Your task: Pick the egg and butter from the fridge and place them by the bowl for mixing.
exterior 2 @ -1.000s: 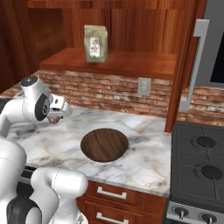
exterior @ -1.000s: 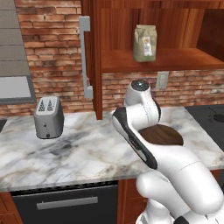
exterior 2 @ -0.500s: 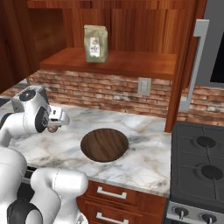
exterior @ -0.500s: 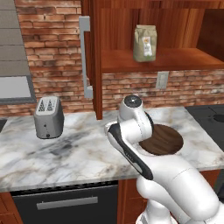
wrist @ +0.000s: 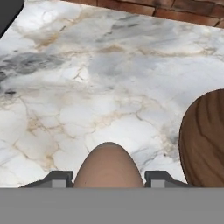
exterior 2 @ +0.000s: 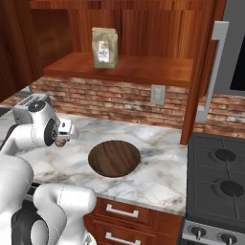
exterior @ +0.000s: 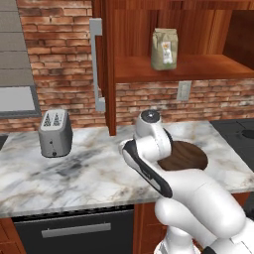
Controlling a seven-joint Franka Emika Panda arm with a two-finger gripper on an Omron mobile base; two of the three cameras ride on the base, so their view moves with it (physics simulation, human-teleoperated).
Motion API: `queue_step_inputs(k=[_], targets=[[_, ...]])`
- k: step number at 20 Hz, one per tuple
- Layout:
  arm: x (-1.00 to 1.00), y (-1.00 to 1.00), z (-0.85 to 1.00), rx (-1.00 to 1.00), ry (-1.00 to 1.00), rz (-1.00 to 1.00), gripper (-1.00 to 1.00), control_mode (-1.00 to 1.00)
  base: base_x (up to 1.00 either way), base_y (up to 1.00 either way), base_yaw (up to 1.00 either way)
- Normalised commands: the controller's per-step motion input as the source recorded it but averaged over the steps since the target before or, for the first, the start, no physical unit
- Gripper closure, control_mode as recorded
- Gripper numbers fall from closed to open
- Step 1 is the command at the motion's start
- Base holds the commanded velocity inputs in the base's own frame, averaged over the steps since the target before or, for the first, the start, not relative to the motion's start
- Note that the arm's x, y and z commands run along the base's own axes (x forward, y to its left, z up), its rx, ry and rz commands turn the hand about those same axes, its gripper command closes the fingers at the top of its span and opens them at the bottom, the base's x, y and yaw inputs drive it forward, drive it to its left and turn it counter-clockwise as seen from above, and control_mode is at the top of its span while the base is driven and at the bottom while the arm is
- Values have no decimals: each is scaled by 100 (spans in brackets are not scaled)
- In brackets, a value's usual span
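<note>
My gripper [wrist: 108,178] is shut on the egg [wrist: 108,166], a brownish-tan rounded ball that sits between the two fingertips [wrist: 59,178]. In the right base view the gripper [exterior 2: 62,140] hangs low over the marble counter [exterior 2: 158,167], a short way left of the bowl [exterior 2: 114,158]. That shallow dark brown wooden bowl [exterior: 183,156] lies on the counter, partly behind my arm in the left base view, and its rim [wrist: 205,140] shows at the right of the hand view. The butter and the fridge are out of view.
A grey toaster [exterior: 54,133] stands on the counter at the left. A paper bag [exterior 2: 105,47] sits on the wooden shelf above the brick backsplash. The stove [exterior 2: 217,182] adjoins the counter on the right. A long grey handle [exterior: 96,64] hangs beside the shelf unit.
The arm has come down toward the counter with the egg still in the gripper, ending lower and left of the bowl. The bowl has not moved.
</note>
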Motion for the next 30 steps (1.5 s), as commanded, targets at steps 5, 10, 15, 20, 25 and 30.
queue_step_inputs(k=[5,10,15,20,25,30], targets=[[24,-11,-21,0,0,0,100,-100,0,0,0],[25,-15,-20,0,0,0,100,-100,0,0,0],[14,-18,-21,0,0,0,100,-100,0,0,0],[6,-19,-18,0,0,0,100,-100,0,0,0],[6,-15,-19,0,0,1,100,-100,0,0,0],[17,-1,-16,-1,0,0,100,-100,0,0,0]])
